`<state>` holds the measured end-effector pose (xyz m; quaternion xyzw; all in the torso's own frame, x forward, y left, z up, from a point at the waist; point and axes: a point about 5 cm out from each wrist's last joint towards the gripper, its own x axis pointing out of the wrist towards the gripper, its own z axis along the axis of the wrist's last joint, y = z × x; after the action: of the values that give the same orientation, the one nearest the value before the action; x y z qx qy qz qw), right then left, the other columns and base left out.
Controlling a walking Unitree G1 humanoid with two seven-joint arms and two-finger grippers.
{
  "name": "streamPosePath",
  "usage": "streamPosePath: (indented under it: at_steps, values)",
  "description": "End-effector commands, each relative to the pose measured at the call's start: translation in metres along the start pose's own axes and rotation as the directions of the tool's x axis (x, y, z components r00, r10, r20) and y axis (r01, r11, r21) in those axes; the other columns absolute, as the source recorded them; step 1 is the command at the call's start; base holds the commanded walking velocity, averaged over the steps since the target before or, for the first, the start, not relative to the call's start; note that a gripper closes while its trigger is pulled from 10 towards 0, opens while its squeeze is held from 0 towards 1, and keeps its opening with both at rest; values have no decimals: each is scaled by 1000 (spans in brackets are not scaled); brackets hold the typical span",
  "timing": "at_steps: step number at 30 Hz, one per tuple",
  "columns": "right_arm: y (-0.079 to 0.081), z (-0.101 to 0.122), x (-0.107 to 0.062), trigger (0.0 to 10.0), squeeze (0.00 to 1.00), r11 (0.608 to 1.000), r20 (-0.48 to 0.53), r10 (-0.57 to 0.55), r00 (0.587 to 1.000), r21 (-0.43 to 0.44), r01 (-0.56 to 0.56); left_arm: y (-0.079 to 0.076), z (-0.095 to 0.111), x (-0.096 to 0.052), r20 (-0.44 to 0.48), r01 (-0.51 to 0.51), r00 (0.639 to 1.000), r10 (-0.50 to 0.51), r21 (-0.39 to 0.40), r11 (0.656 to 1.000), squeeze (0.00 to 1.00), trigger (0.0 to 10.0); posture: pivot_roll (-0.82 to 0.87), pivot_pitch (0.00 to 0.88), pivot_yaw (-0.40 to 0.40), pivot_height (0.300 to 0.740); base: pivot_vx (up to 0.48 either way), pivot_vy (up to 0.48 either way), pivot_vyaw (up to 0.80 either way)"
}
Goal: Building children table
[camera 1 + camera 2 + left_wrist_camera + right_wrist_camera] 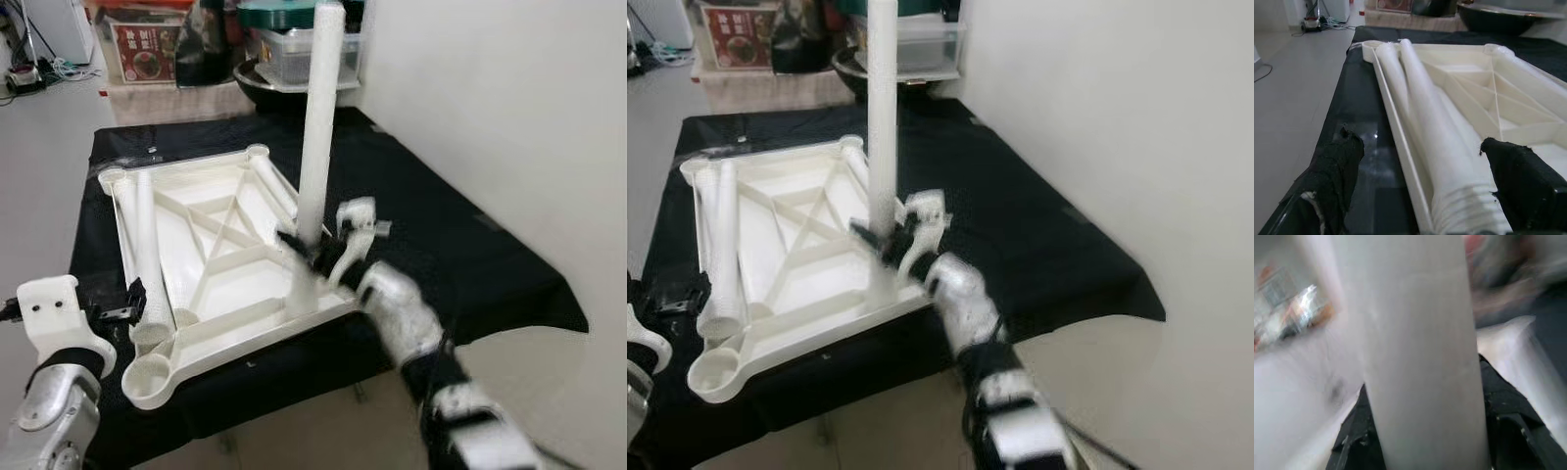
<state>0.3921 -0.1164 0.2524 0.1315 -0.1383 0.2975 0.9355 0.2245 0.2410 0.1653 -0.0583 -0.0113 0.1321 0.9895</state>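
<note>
**Left gripper straddling loose legs on the tabletop**

The left gripper is holding its black fingers apart on either side of two white table legs, which are lying side by side along the edge of the upturned white tabletop (ribbed underside up) on the black-covered desk.

The tabletop is white plastic, smooth and matt, with moulded ribs. The upright leg and the lying leg look like the same matt plastic, the second with threaded ridges at its end. The surface has a black cloth, slightly wrinkled. The left tool has black, rough fingers.
</note>
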Motion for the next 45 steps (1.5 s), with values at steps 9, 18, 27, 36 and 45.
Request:
streamPosePath:
  at_steps: [9, 18, 27, 36, 45]
  values:
    - [-53, 39, -11, 10000, 0, 967, 104, -252, 962, 66, 246, 0, -2, 2, -7, -3, 1000, 3, -5, 1000, 0, 10000, 129, 0, -82, 740, 0, 0, 0]
    - [-54, 14, -29, 10000, 0, 782, 22, -210, 978, -596, 181, -1, -2, 1, 1, -13, 1000, 13, -8, 1000, 0, 10000, 139, 0, -96, 740, 0, 0, 0]
    - [-27, -43, -35, 10000, 0, 793, -103, -119, 988, -609, 32, 0, -1, 1, 9, -21, 1000, 21, -7, 1000, 0, 10000, 151, 0, -105, 740, 0, 0, 0]
    - [1, -92, -44, 10000, 0, 807, -181, -88, 980, -589, -36, 7, 2, -3, 19, -45, 999, 45, 3, 999, 0, 10000, 188, 0, -123, 740, 0, 0, 0]
    - [2, -102, -50, 10000, 0, 831, -205, -97, 974, -556, -34, 4, -1, -4, 14, -50, 999, 50, -6, 999, 0, 10000, 188, 0, -128, 740, 0, 0, 0]
